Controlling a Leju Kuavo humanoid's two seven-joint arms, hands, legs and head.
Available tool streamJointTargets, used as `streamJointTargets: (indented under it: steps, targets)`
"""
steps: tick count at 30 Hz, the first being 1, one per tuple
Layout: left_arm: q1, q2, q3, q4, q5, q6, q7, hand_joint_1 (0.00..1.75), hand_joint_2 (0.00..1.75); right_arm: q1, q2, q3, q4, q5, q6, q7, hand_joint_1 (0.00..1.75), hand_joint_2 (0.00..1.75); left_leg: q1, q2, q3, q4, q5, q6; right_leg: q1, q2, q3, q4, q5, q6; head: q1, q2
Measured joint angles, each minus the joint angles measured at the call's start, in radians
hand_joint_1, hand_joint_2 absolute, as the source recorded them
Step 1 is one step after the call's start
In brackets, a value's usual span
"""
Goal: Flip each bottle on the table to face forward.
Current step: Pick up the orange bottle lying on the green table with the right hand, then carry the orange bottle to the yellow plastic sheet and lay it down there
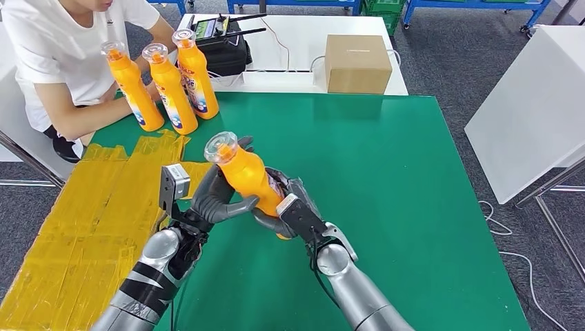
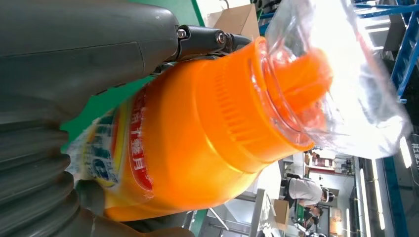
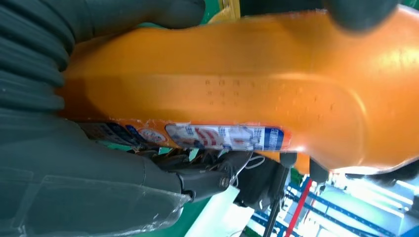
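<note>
While lifted off the green desk (image 1: pixel 386 179), orange bottle (image 1: pixel 250 176) clasped by both: left hand (image 1: pixel 219 196) around the neck end, right hand (image 1: pixel 288 207) on the base. Long axis tilted, cap up and away, between the two.

Orange bottle (image 1: pixel 250 178) (clear cap), green table (image 1: pixel 386 172), yellow sheets (image 1: pixel 90 221), brown box (image 1: pixel 357 63)

Four orange bottles are showing: three standing (image 1: pixel 170 86) together at the far left of the green table (image 1: pixel 414 207), one held tilted (image 1: pixel 248 176) nearer in. One cardboard box (image 1: pixel 357 63) is sitting far behind, beside what is probably one black controller (image 1: pixel 222 41).
</note>
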Motion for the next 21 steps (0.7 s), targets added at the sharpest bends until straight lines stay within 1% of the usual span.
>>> streamJointTargets:
  steps: [6,15,19,21]
  targets:
    - [-0.001,0.000,0.000,0.007,0.017,0.006,0.002,0.00,1.75,-0.009,0.004,0.046,0.023,0.029,-0.012,0.004,1.75,1.75,0.000,0.000,0.000,0.000,0.000,0.000,0.000,0.000,0.000,0.000,0.000,0.000,0.000,0.000]
    - [-0.010,0.000,0.001,0.024,0.039,0.006,0.003,0.01,1.75,-0.044,0.031,0.124,0.096,0.083,-0.093,0.010,1.75,1.75,0.000,0.000,0.000,0.000,0.000,0.000,0.000,0.000,0.000,0.000,0.000,0.000,0.000,0.000]
    - [-0.011,0.000,0.003,0.032,0.050,0.006,0.001,1.75,1.75,-0.062,0.038,0.148,0.126,0.100,-0.113,0.016,1.75,1.75,0.000,0.000,0.000,0.000,0.000,0.000,0.000,0.000,0.000,0.000,0.000,0.000,0.000,0.000]
    - [-0.010,0.000,0.006,0.034,0.060,0.008,-0.002,1.75,1.75,-0.069,0.039,0.157,0.137,0.102,-0.120,0.019,1.75,1.75,0.000,0.000,0.000,0.000,0.000,0.000,0.000,0.000,0.000,0.000,0.000,0.000,0.000,0.000]
